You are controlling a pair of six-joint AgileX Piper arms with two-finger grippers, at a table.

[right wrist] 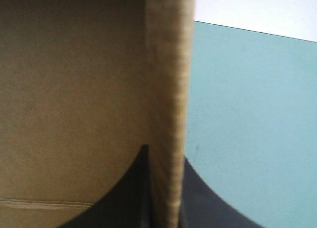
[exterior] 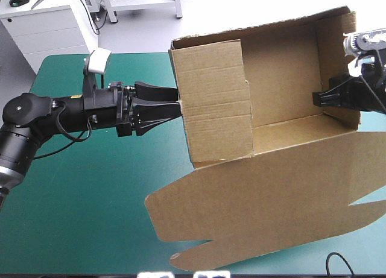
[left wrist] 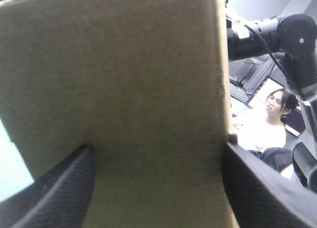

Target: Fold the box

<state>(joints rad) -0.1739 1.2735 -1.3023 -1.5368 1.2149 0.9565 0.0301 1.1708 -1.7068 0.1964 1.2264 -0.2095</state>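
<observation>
The brown box [exterior: 283, 73] stands with its walls raised, its open side toward the high camera. A wide lid sheet [exterior: 271, 211] spreads flat toward the table's front edge. My left gripper [exterior: 175, 106] is open, fingertips against the outer face of the box's left wall. That wall [left wrist: 148, 89] fills the left wrist view between the spread black fingers [left wrist: 64, 188]. My right gripper [exterior: 319, 99] reaches inside the box at its right wall. In the right wrist view the wall's edge [right wrist: 168, 89] runs between the nearly closed fingers, so the right gripper [right wrist: 166, 154] is shut on it.
The teal-green table [exterior: 90, 199] shows bare cover on the left and front left. The lid sheet reaches the right and front edges. The right arm [left wrist: 277, 35] shows beyond the box in the left wrist view.
</observation>
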